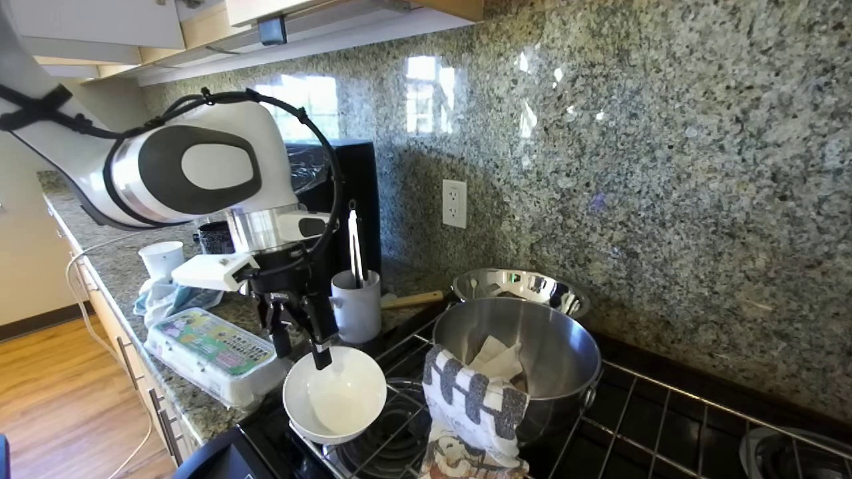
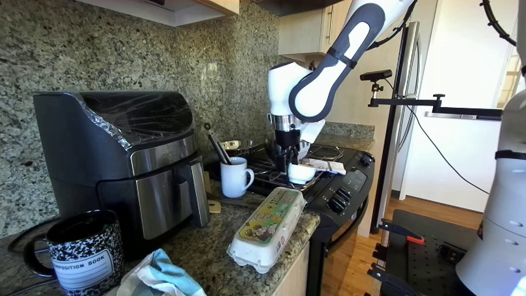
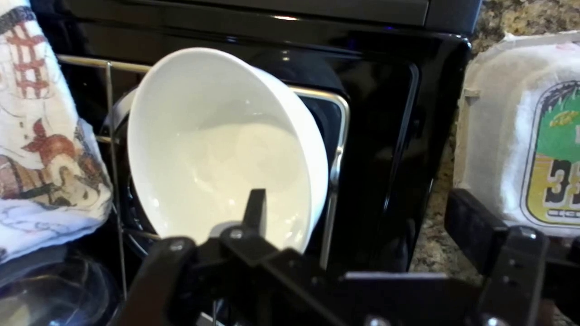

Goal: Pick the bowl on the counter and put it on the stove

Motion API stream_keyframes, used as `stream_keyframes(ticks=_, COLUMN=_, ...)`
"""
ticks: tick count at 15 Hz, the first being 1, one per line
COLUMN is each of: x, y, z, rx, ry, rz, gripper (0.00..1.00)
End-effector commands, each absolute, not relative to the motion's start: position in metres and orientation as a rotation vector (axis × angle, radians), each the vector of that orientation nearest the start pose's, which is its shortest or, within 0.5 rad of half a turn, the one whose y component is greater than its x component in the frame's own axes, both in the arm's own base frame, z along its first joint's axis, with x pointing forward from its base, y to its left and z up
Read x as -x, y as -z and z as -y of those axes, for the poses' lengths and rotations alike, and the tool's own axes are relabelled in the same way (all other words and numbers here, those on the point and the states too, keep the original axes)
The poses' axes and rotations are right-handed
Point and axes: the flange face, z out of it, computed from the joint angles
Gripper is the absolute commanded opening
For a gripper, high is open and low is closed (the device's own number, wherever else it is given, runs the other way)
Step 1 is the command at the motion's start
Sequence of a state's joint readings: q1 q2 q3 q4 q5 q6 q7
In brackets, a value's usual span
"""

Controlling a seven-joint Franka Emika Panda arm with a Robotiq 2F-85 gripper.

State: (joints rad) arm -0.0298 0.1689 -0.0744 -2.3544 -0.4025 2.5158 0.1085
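Note:
The white bowl (image 1: 333, 406) sits on the wire grate of the black stove (image 1: 263, 432), at the front corner near the counter (image 2: 222, 263). The bowl also shows in an exterior view (image 2: 302, 175) and in the wrist view (image 3: 213, 149), with its open side up. I cannot tell whether it is fully level. My gripper (image 1: 303, 354) is open above the bowl's counter-side rim. In the wrist view, the gripper (image 3: 358, 199) has one finger over the bowl's inside and the other well outside it, near the egg carton. Nothing is between the fingers.
An egg carton (image 2: 269, 226) lies on the counter beside the stove. A white mug (image 1: 357, 309) with tongs stands behind the gripper. A steel pot (image 1: 566, 359) with a patterned towel (image 1: 472, 416) over its rim stands on the stove beside the bowl. An air fryer (image 2: 115, 152) stands against the wall.

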Motion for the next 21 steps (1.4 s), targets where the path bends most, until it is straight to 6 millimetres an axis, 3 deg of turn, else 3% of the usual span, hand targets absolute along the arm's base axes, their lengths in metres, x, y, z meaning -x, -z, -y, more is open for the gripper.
stream_keyframes(ticks=1, x=-0.511, y=-0.263, z=0.048, rx=3.389, ry=0.011, rz=0.183, gripper=1.00)
stream_keyframes(ticks=11, x=-0.535, y=-0.306, z=0.053, rx=3.365, ry=-0.054, rz=0.157, gripper=1.00)
stream_keyframes(ticks=17, x=-0.558, y=-0.346, z=0.046, rx=3.171, ry=-0.072, rz=0.352, gripper=1.00)
stream_keyframes(ticks=21, x=-0.565, y=-0.357, z=0.040, rx=3.068, ry=-0.087, rz=0.452, gripper=1.00)
